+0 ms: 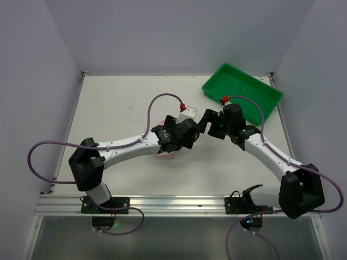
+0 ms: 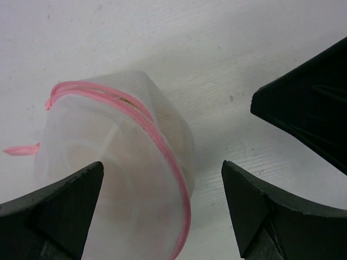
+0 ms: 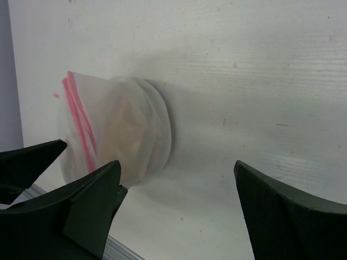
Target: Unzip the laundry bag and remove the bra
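The laundry bag point(image 2: 114, 157) is a white mesh pouch with pink zip trim point(image 2: 162, 146), lying on the white table. A tan shape, the bra point(image 3: 122, 130), shows faintly through the mesh. My left gripper point(image 2: 162, 165) is open and hangs just above the bag, one finger over it and the other past its right edge, holding nothing. In the top view the left gripper point(image 1: 172, 142) hides most of the bag point(image 1: 165, 155). My right gripper point(image 3: 178, 165) is open and empty, low over the table just right of the bag point(image 3: 114, 135). It stands close beside the left gripper in the top view point(image 1: 201, 123).
A green plastic tray point(image 1: 242, 92) stands at the back right of the table. The right gripper's dark finger point(image 2: 309, 119) shows at the right of the left wrist view. The table's near metal edge point(image 3: 122, 252) runs some way below the bag.
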You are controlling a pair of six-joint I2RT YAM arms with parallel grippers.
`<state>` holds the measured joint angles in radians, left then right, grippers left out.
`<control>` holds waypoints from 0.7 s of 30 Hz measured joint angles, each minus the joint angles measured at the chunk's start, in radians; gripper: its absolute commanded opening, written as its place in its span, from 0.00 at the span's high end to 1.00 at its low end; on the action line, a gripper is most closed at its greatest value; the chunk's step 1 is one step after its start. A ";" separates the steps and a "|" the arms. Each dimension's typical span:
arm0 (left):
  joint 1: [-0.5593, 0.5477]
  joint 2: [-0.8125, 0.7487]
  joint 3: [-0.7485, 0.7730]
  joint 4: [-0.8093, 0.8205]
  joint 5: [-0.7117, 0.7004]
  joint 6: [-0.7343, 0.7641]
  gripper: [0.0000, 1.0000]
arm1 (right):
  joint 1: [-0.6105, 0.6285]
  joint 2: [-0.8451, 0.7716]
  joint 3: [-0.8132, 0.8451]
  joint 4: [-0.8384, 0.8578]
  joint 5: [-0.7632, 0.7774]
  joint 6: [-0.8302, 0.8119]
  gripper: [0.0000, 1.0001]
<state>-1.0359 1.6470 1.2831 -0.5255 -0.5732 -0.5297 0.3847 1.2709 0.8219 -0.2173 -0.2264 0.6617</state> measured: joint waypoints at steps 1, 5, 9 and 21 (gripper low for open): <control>-0.004 0.014 0.010 -0.019 -0.019 0.000 0.10 | -0.001 -0.002 -0.002 0.001 0.000 0.000 0.13; -0.012 0.040 0.022 -0.075 -0.072 -0.003 0.41 | -0.001 -0.004 -0.011 0.005 -0.001 0.000 0.12; -0.012 0.039 0.024 -0.104 -0.102 -0.008 0.68 | -0.001 -0.004 -0.013 0.009 -0.004 0.000 0.13; -0.012 -0.040 0.054 -0.122 -0.110 0.000 0.89 | -0.001 -0.042 -0.028 0.056 -0.084 -0.027 0.14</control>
<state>-1.0477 1.6073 1.3369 -0.6479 -0.6834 -0.5297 0.3840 1.2289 0.7937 -0.1616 -0.3107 0.6342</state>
